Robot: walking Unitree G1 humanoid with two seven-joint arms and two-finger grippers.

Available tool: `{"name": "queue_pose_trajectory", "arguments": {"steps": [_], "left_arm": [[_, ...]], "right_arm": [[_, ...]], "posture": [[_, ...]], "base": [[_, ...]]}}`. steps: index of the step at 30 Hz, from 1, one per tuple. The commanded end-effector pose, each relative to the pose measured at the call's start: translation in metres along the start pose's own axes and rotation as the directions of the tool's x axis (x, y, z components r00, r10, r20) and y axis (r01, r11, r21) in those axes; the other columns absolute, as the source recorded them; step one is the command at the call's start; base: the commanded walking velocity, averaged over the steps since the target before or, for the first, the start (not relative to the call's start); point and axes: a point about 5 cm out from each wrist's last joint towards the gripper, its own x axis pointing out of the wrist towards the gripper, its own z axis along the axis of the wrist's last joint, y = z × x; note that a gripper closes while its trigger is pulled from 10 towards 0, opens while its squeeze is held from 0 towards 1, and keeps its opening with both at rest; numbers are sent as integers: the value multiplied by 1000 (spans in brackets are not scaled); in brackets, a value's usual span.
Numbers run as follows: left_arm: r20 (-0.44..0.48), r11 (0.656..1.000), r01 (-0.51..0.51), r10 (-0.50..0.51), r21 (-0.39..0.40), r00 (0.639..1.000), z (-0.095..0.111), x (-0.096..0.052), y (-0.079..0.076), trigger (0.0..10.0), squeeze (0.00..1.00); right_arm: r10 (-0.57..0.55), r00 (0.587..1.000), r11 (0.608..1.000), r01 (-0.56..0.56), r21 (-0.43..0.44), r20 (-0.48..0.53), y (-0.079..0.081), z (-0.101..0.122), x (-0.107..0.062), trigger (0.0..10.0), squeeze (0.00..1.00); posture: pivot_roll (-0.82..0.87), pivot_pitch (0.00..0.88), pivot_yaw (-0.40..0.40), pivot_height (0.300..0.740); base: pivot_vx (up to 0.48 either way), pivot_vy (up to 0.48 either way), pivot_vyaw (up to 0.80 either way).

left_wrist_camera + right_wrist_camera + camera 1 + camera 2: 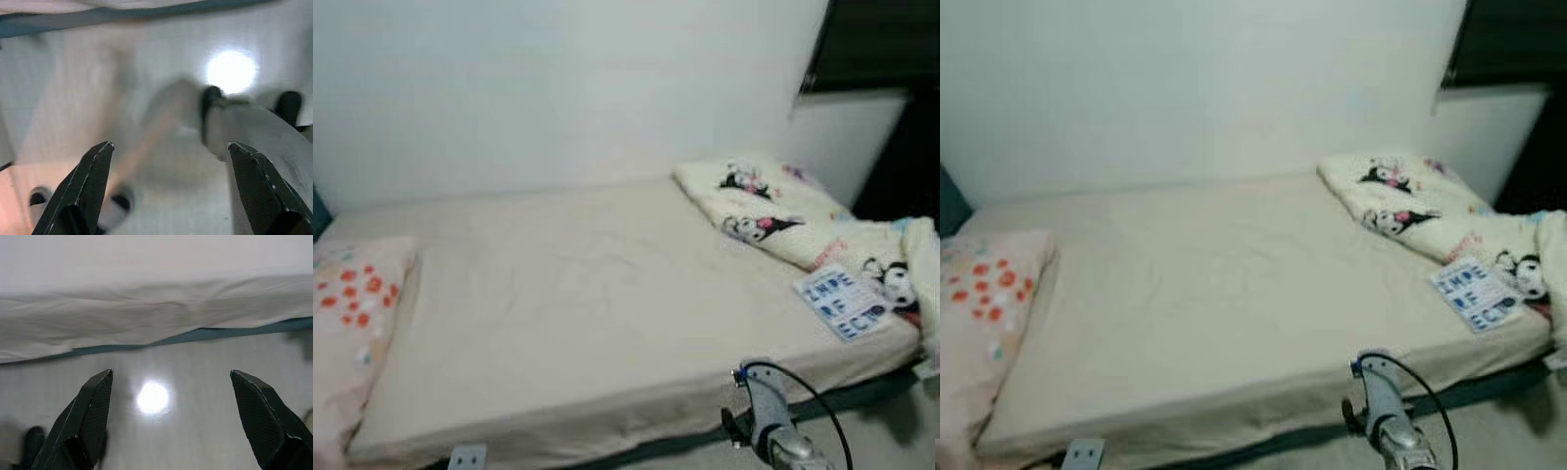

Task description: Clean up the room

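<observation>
Bedding takes up most of what stands before the robot: one low bed under a cream fitted sheet, pushed against a plain white wall. One pillow lies at the robot's left end, pale pink with orange-red flowers, and it hangs a little over the mattress edge. One blanket, cream with black-and-white cartoon figures, lies crumpled at the far right end and runs down the right side of the mattress. One small white card or booklet with blue lettering rests on the sheet at the near right corner, touching the blanket; the letters are too blurred to read. A dark window sits high in the right corner.

One silver arm with a looping black cable shows low in front, on the robot's right, just before the near edge of the bed.

Both grippers hang over a glossy pale floor. The right gripper has its two black fingers spread wide with nothing between them, pointing at the floor beside the sheet's hem and the teal bed base. The left gripper is likewise spread wide and holds nothing; beyond it the picture is blurred, with a silver limb and a bright reflection of a lamp.
</observation>
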Motion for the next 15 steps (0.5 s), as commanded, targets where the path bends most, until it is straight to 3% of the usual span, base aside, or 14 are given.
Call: {"name": "queue_pose_trajectory", "arguments": {"steps": [1, 8, 15], "left_arm": [[-3, 1000, 1, -1, 4, 1000, -1, 0, 1, 10000, 0], [3, 1000, 9, -9, 5, 1000, 1, 0, -1, 10000, 0], [4, 1000, 15, -15, 9, 1000, 1, 0, -3, 10000, 0]], "right_arm": [[33, 999, 999, -33, 34, 11, 7, 2, 1, 10000, 0], [33, 999, 999, -33, 14, -3, 7, -1, 0, 10000, 0], [7, 1000, 1000, -7, 15, -6, 3, 1, 1, 10000, 0]], "posture": [[-45, 0, -40, 740], [-46, 0, -44, 740], [-49, 0, -43, 740]], "base": [[0, -480, 712], [0, -480, 712], [0, -480, 0]]}}
